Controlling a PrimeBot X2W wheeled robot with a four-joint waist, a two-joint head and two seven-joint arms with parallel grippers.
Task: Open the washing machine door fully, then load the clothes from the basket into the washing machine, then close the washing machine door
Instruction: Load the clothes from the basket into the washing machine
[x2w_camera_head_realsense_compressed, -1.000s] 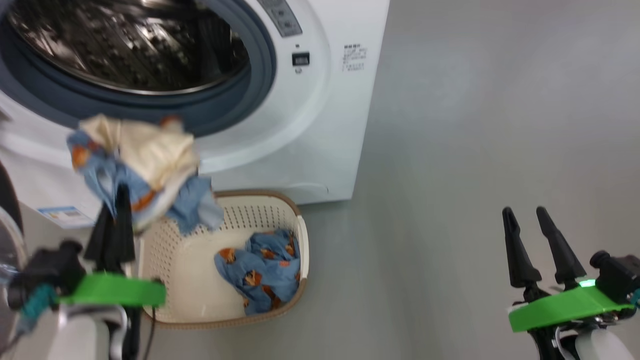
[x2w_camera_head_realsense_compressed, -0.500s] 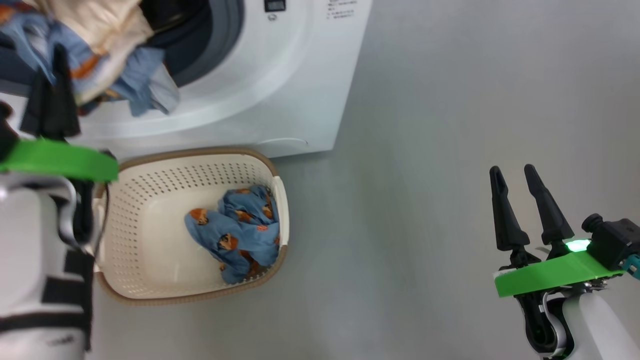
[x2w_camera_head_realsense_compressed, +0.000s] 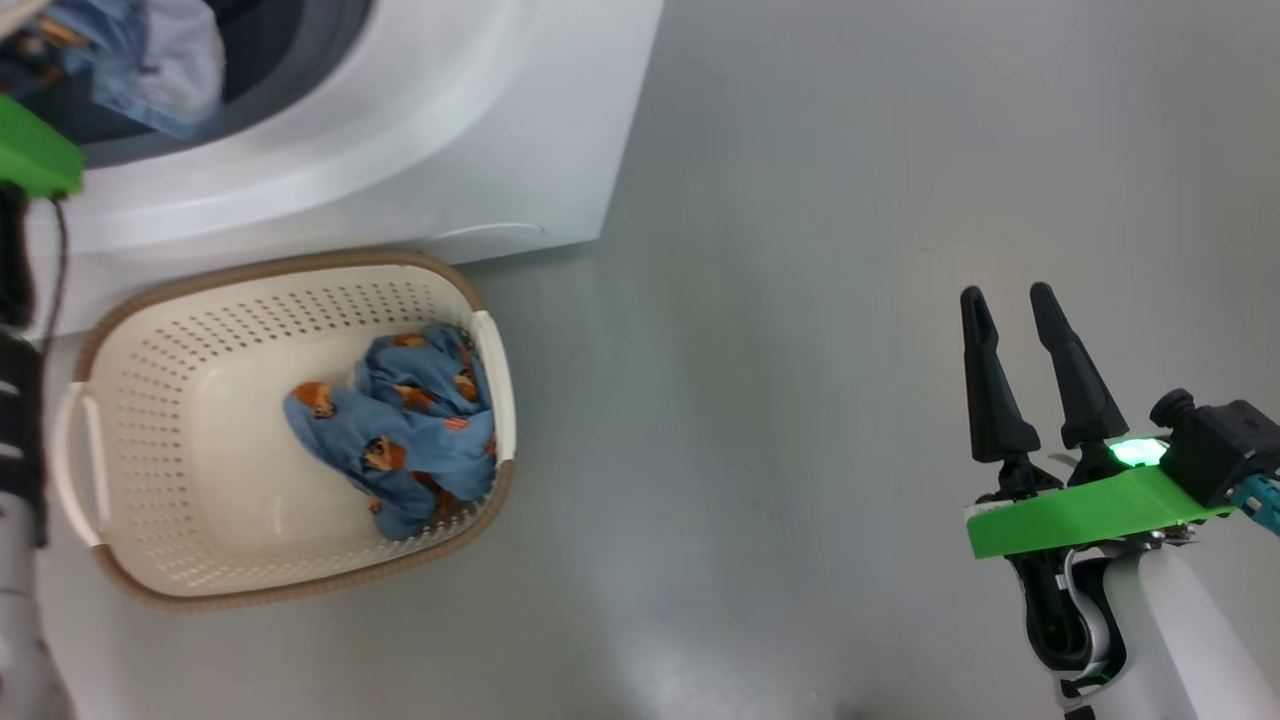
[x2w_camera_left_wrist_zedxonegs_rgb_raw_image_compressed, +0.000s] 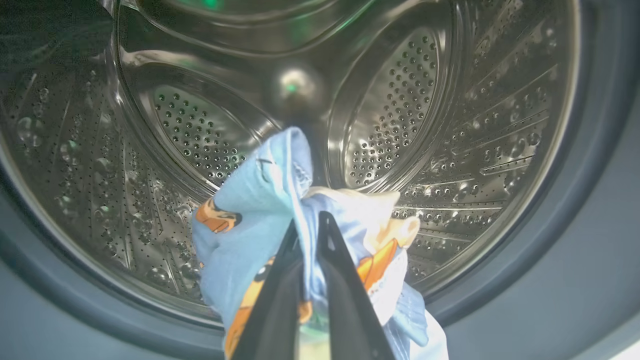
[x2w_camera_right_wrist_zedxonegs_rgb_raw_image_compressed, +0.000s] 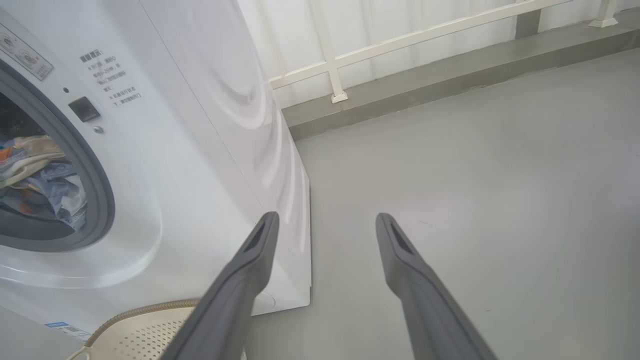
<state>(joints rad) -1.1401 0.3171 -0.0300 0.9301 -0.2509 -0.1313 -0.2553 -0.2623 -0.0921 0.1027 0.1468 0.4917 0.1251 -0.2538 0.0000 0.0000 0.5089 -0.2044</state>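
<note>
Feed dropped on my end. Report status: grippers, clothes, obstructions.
Left gripper shut on clothes, at the drum mouth. Right gripper open, idle above floor. Blue garment in basket. Nothing seen blocking the drum.

Laundry area: washing machine (x2w_camera_right_wrist_zedxonegs_rgb_raw_image_compressed: 200, 150), plastic basket (x2w_camera_head_realsense_compressed: 150, 350), grey floor (x2w_camera_head_realsense_compressed: 800, 300), white railing (x2w_camera_right_wrist_zedxonegs_rgb_raw_image_compressed: 331, 60).

**Tally at the washer**

Washing machine (x2w_camera_head_realsense_compressed: 400, 130): one.
Basket (x2w_camera_head_realsense_compressed: 200, 590): one, with two white side handles (x2w_camera_head_realsense_compressed: 495, 375).
Clothes: two lots. One blue printed bundle (x2w_camera_head_realsense_compressed: 400, 440) lies against the basket's right wall. One blue-and-cream bundle (x2w_camera_left_wrist_zedxonegs_rgb_raw_image_compressed: 250, 210) sits at the drum mouth, pinched in the left gripper (x2w_camera_left_wrist_zedxonegs_rgb_raw_image_compressed: 310, 225).
Grippers: two, counting the right gripper (x2w_camera_head_realsense_compressed: 1006, 293). Four dark fingers (x2w_camera_head_realsense_compressed: 985, 400) in all.
</note>
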